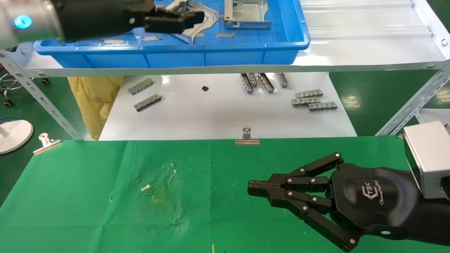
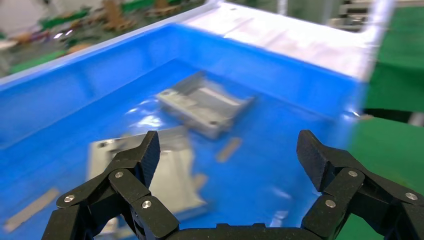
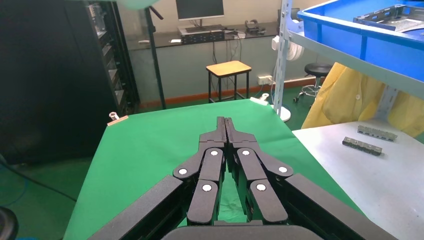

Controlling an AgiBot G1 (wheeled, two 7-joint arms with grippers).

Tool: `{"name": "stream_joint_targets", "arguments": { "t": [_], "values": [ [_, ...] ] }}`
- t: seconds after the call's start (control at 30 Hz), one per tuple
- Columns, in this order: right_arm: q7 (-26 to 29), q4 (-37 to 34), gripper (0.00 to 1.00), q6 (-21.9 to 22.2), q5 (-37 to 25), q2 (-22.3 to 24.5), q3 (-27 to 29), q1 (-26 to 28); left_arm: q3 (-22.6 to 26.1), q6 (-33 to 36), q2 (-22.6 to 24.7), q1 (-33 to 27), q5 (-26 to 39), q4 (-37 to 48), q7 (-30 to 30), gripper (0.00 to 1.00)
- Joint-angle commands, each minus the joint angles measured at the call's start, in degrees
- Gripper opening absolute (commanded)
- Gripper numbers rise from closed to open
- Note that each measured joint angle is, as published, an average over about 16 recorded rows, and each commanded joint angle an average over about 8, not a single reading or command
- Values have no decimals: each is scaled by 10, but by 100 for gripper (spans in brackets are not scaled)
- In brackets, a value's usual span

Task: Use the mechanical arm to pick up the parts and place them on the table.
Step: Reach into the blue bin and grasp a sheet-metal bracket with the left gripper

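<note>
Head view shows the left black gripper (image 1: 182, 19), fingers spread wide and empty, above two flat silver stamped-metal plates (image 2: 167, 172) in the blue plastic tray (image 1: 175, 52) (upper shelf), while the right black gripper (image 1: 255, 188) hovers fingers-together over the green cloth counter (image 1: 88, 196).

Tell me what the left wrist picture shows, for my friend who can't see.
The left gripper hangs with its black fingers wide open above a blue plastic tray. Two silver metal parts lie inside, one below the fingers and another farther back.
</note>
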Motion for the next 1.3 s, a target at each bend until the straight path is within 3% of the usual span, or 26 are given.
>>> {"name": "stream_joint_targets", "arguments": {
  "t": [0.03, 0.13, 0.4, 1.3],
  "values": [
    [0, 0, 0, 0, 0, 0, 0, 0, 10, -17, 28, -34, 20, 62, 6, 100],
    [0, 0, 0, 0, 0, 0, 0, 0, 23, -41, 55, -64, 43, 125, 8, 98],
    [0, 0, 0, 0, 0, 0, 0, 0, 44, -90, 96, -105, 79, 219, 19, 1],
    [0, 0, 0, 0, 0, 0, -1, 0, 48, -161, 125, -118, 86, 278, 73, 0]
  ]
}}
